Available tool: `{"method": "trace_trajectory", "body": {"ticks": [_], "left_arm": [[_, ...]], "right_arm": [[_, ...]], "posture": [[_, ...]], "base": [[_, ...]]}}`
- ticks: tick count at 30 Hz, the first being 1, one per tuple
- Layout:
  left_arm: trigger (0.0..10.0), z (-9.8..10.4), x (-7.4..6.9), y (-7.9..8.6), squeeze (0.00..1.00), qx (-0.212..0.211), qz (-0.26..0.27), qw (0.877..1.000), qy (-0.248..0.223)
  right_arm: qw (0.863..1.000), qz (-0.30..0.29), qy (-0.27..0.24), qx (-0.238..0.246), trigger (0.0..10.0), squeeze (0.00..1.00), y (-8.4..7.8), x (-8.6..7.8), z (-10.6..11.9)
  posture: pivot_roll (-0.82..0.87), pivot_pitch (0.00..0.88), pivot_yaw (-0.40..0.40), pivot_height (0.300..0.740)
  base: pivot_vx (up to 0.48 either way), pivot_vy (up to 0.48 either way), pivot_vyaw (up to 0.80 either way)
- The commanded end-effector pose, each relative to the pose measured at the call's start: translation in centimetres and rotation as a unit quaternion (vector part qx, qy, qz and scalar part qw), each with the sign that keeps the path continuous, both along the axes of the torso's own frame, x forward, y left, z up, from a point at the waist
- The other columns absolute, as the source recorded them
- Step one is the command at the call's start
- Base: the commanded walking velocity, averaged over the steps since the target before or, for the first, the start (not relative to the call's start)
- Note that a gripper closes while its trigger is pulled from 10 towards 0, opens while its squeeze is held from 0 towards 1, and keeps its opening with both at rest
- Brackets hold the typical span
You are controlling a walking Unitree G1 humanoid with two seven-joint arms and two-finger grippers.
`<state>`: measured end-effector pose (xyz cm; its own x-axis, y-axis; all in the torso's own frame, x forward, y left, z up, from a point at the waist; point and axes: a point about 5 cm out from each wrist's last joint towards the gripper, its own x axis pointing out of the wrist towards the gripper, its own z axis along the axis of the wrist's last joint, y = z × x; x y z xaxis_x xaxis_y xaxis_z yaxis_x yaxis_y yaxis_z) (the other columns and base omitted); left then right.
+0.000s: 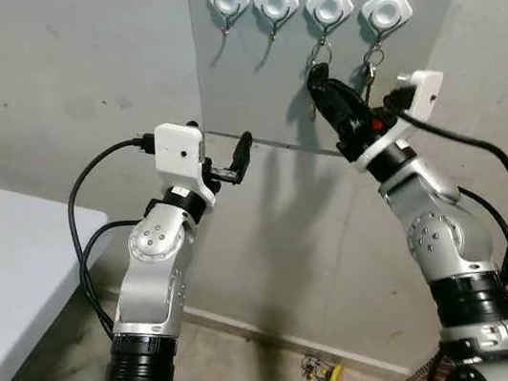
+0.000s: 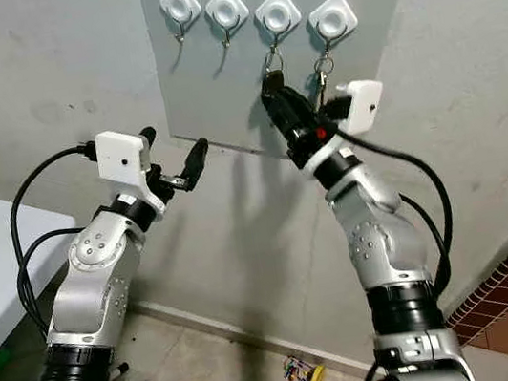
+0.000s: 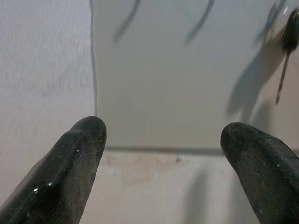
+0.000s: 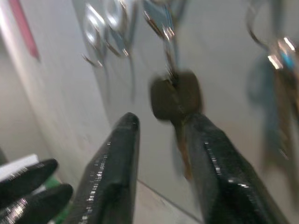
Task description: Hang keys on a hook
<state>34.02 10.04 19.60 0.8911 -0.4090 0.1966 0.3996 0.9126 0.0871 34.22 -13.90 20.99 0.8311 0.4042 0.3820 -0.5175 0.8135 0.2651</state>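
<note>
**Right tool at the key under the third hook**

A grey panel [image 1: 253, 65] is fixed to the wall and carries four white hooks in a row. A white worktop [image 1: 5, 268] stands at the robot's left.

The right tool [image 1: 322, 83] reaches up to the third hook [image 1: 329, 5], where the black-headed key [image 4: 175, 95] hangs by its ring. Its fingers [image 4: 117, 158] stand slightly parted, the key's head just above the gap; contact is blurred.

Another key bunch [image 1: 372, 65] hangs from the fourth hook [image 1: 386, 7].

The left tool [image 1: 230, 160] hovers by the panel's lower left corner, fingers wide apart, holding nothing.

A small yellow object [image 1: 323, 371] lies on the floor.
</note>
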Motion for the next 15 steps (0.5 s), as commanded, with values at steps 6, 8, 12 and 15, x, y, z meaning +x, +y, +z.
{"method": "trace_trajectory", "body": {"ticks": [6,8,12,15], "left_arm": [[10.0,-3.1,0.0,0.2,0.0,0.015,0.014,0.999,0.041],[10.0,-3.8,0.1,0.2,0.0,0.022,0.017,0.999,0.046],[10.0,-7.1,0.0,0.8,0.0,0.033,0.032,0.994,0.099],[10.0,-9.3,-0.4,0.7,0.0,0.021,0.002,0.99,0.142]], "right_arm": [[0.998,-0.04,0.045,-0.034,10.0,0.0,-1.0,-0.5,-3.2],[0.997,-0.05,0.054,-0.037,10.0,0.0,-1.2,-0.6,-4.0],[0.987,-0.098,0.117,-0.054,10.0,0.0,-2.1,-1.1,-7.6],[0.976,-0.134,0.169,-0.042,10.0,0.0,-3.1,-1.5,-10.0]], "posture": [[0.01,0.04,-0.065,0.74],[0.01,0.037,-0.062,0.74],[0.0,0.029,-0.056,0.74],[0.0,0.029,-0.053,0.74]], "base": [[0.0,0.0,0.0],[0.0,0.0,0.0],[0.0,0.0,0.0],[0.0,0.0,0.0]]}}
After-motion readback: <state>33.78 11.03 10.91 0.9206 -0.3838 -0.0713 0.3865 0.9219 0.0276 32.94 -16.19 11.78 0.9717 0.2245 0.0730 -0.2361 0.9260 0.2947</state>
